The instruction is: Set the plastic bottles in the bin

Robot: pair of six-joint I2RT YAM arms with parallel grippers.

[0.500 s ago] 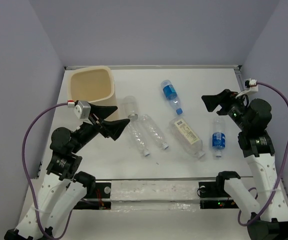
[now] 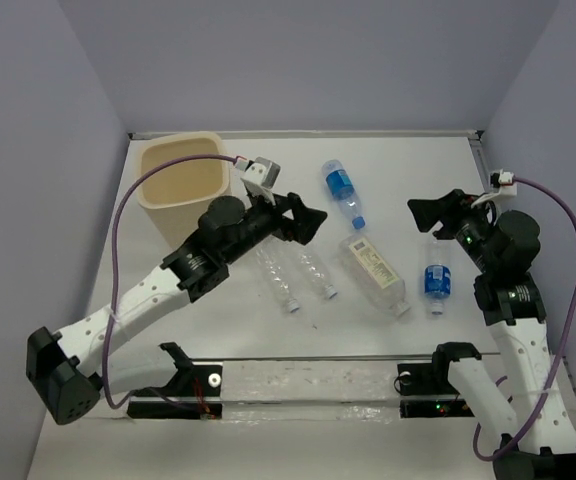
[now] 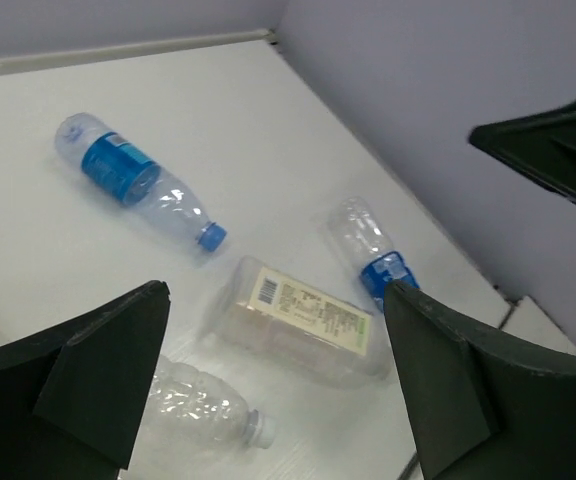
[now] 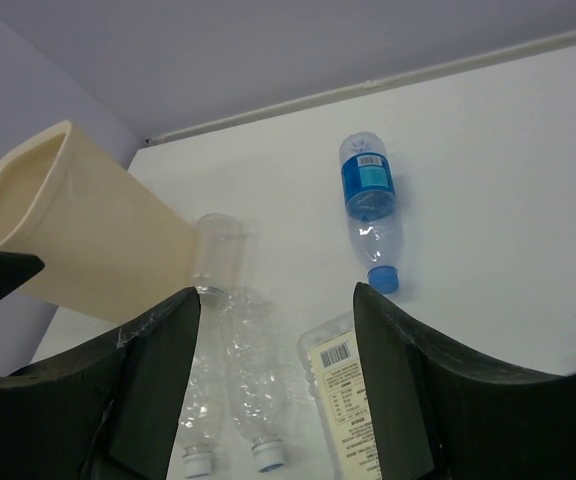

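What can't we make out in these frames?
Top view: left arm covers the plain bottle beside the bin; only the right wrist view shows it.
Top view: the same arm hides the upper ends of two ribbed bottles.
Left wrist view: a finger of the left claw hides the cap end of the right-hand blue-label bottle.
All views: print on the square bottle's label is too small to read.
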